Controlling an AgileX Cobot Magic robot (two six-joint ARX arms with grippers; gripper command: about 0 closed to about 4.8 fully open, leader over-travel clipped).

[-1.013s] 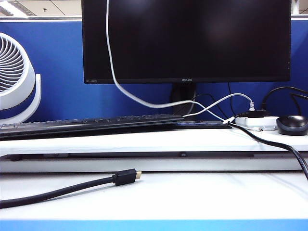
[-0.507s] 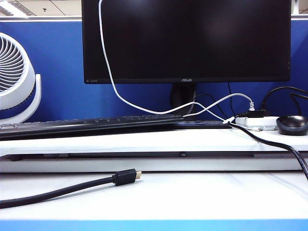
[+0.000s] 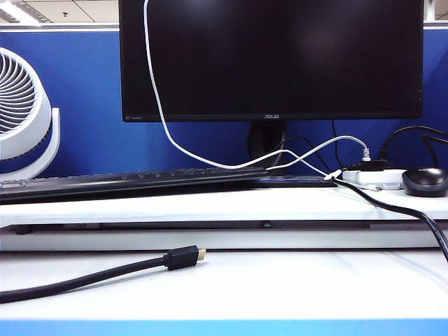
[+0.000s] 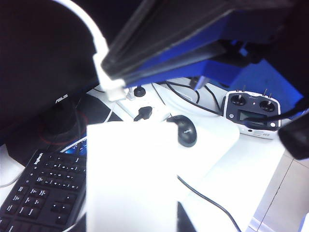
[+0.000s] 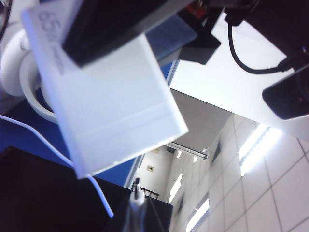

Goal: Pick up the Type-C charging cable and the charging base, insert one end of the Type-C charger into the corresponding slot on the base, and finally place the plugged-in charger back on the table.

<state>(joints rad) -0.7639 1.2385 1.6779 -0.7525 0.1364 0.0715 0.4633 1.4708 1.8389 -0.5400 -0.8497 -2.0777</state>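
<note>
the right gripper clamps its fingers on the thin white type-c charging cable above the worktop — the left gripper, raised, clamps the glossy white rectangular charging base.

White Type-C charging cable hangs across the dark monitor.

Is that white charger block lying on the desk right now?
No: in the right wrist view the charging base is lifted off the table, clamped in the left gripper, with ceiling lights behind it.
</note>
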